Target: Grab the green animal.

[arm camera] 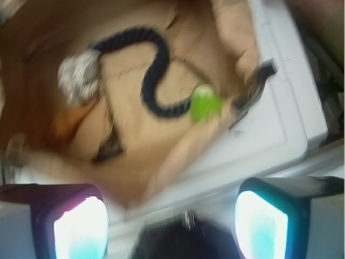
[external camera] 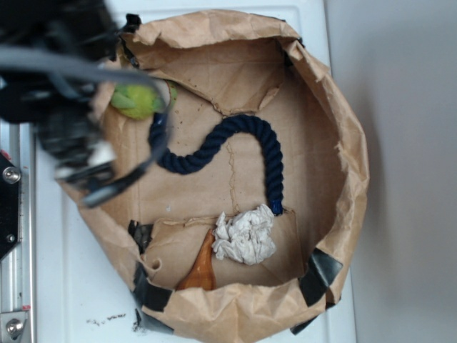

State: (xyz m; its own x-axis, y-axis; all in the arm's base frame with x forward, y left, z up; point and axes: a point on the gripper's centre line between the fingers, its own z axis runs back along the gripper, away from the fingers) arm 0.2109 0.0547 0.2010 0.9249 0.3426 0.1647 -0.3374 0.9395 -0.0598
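Observation:
The green animal (external camera: 136,101) is a small lime-green plush lying at the upper left inside a brown paper basin (external camera: 343,114). In the wrist view the green animal (arm camera: 205,104) shows blurred, by the basin's wall. My gripper (external camera: 96,182) is blurred and sits over the basin's left rim, below and left of the toy. Seen from the wrist, the gripper (arm camera: 170,226) has its two fingers wide apart with nothing between them, well short of the toy.
A dark blue rope (external camera: 235,139) curves across the basin floor, one end close to the toy. A crumpled white paper ball (external camera: 245,236) and an orange-brown piece (external camera: 201,268) lie near the lower wall. Black tape patches (external camera: 323,271) mark the rim. A white surface (external camera: 71,286) surrounds the basin.

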